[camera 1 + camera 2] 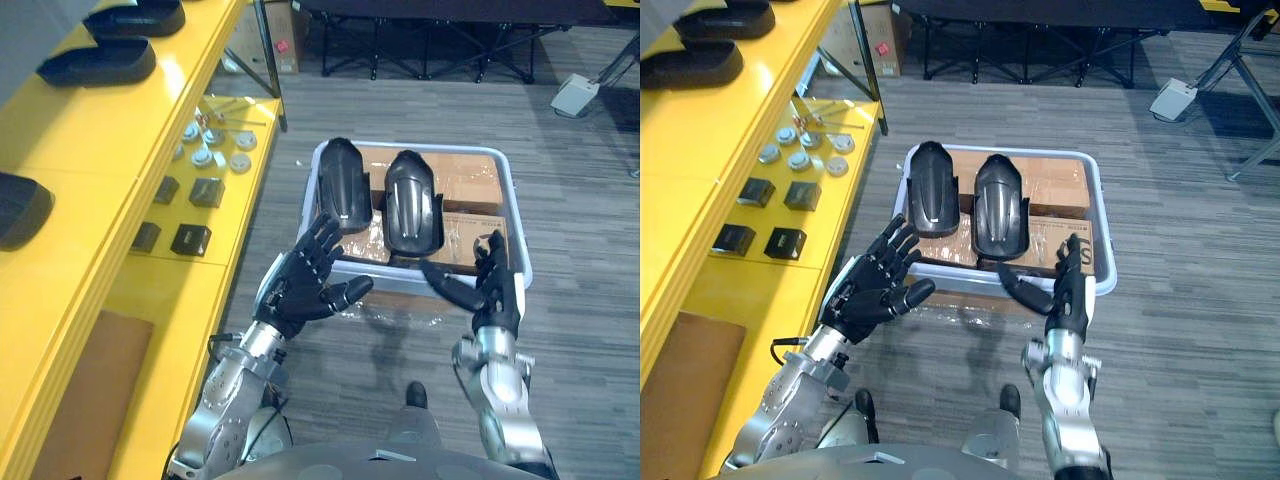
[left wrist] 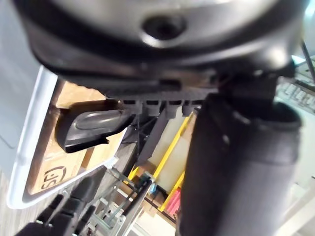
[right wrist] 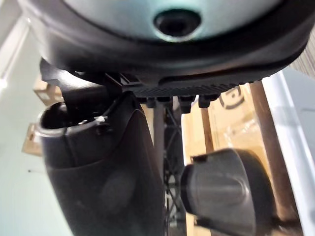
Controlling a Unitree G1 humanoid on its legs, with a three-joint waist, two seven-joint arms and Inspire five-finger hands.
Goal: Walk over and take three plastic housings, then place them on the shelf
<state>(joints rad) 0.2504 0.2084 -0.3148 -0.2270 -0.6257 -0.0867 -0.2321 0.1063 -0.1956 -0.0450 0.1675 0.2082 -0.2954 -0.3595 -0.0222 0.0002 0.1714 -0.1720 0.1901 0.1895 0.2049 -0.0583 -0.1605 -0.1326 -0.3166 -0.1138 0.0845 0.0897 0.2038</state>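
Left hand (image 1: 305, 285): fingers spread, empty, just before the bin's near corner.
Right hand (image 1: 492, 288): fingers straight, thumb out, empty, at the near rim.
Housings (image 1: 342, 185): two, side by side on boxes (image 1: 470, 180) in the bin (image 1: 515, 215).
Shelf (image 1: 100, 150): yellow, at left.

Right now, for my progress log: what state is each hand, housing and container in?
Bin: on the floor, uncovered, holding cardboard boxes.
Left housing: lying on the boxes, ungrasped.
Right housing: lying on the boxes, ungrasped.
Left hand: open, empty, at the bin's near rim.
Right hand: open, empty, at the bin's near rim.
Shelf: bears dark housings on top.
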